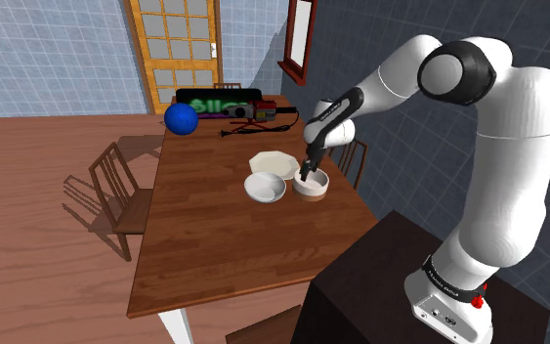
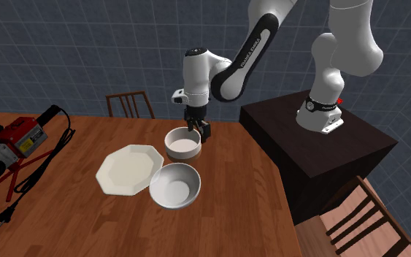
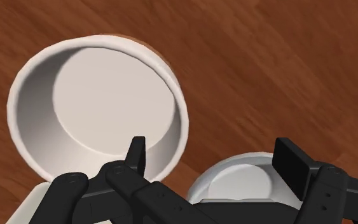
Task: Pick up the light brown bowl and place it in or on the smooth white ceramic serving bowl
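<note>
Light brown bowl (image 1: pixel 312 186) is sitting upright on the bench (image 1: pixel 204 244), near the edge closest to the stand (image 1: pixel 380 283). It's looking white inside, with a tan outer wall showing low down. The pincer (image 1: pixel 308 174) is hanging right at its rim with the fingers standing apart, not clamping anything. In the wrist view one finger (image 3: pixel 136 153) is poking down inside the bowl's wall, and the other is sitting well outside it, over toward the white serving bowl (image 3: pixel 238 181). That serving bowl is resting just beside the brown one, and a white octagonal plate (image 2: pixel 127 169) is lying next to both of them. Further along the bench a blue ball (image 1: pixel 181 118) is sitting by some black and red gear (image 1: pixel 229 106), well apart from the bowls.
</note>
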